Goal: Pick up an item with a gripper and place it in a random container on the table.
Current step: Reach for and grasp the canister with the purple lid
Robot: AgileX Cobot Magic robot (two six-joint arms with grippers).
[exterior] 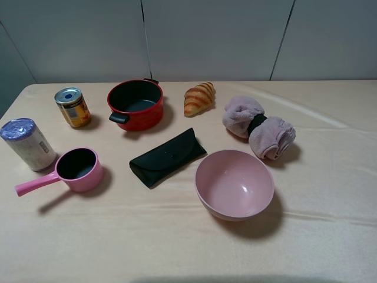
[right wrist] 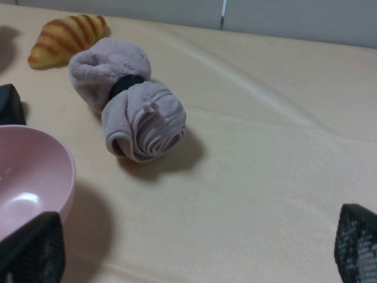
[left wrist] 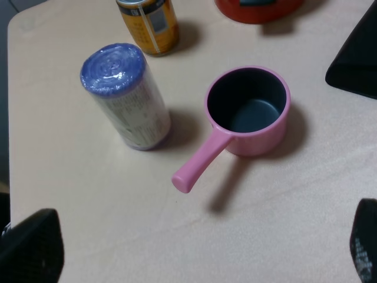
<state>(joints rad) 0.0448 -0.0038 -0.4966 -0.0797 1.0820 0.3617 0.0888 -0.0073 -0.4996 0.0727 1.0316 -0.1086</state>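
The item, a white speckled cylinder with a shiny purple-blue top [exterior: 26, 143], stands upright at the table's far left; the left wrist view shows it too [left wrist: 125, 97]. The wide plain pink bowl [exterior: 234, 184] sits empty right of centre, and its edge shows in the right wrist view [right wrist: 29, 177]. Neither arm shows in the exterior view. My left gripper [left wrist: 197, 253] is open and empty, above the table near the cylinder and saucepan. My right gripper [right wrist: 194, 250] is open and empty, near the bowl and towel.
A small pink long-handled saucepan [exterior: 76, 170] sits right of the cylinder. A gold-labelled can [exterior: 72, 107], a red pot [exterior: 135, 104] and a croissant [exterior: 199, 98] stand along the back. A black case [exterior: 168, 157] lies mid-table. A rolled mauve towel [exterior: 259, 127] lies behind the bowl.
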